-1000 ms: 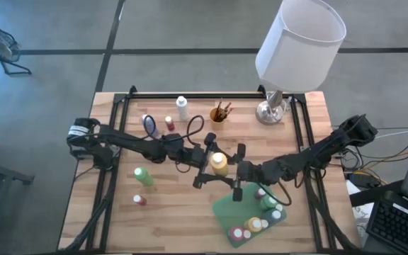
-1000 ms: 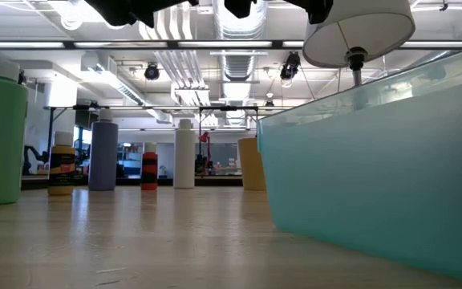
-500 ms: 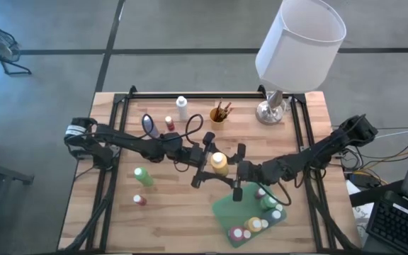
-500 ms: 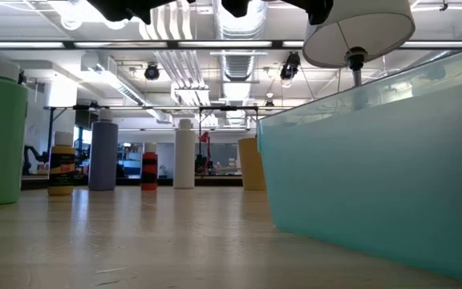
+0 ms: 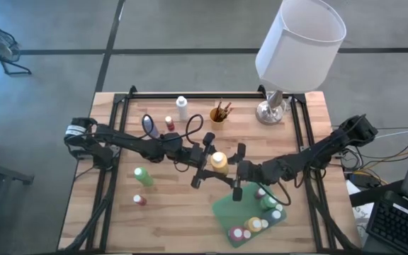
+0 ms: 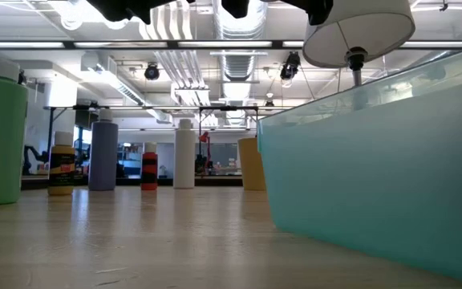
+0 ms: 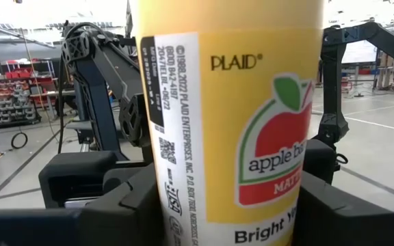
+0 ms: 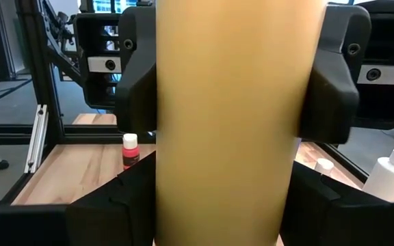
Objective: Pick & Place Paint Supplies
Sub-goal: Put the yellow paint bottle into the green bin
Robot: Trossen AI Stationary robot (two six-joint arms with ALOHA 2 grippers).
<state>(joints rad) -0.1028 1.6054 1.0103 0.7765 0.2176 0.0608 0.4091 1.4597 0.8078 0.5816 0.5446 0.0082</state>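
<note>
Closing in from the left, the left gripper (image 5: pixel 209 161) pinched its fingers onto the yellow paint bottle (image 5: pixel 219 162) that the right gripper (image 5: pixel 236 168) held clamped — a handover, I'd judge.

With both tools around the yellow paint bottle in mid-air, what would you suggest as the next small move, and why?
Probably the right tool should let go. Both wrist views show the yellow bottle pinched between two pairs of fingers: the left tool has its fingers against the bottle's sides, opposite the right tool's. Once the left grip looks firm, opening the right would complete the handover.
</note>
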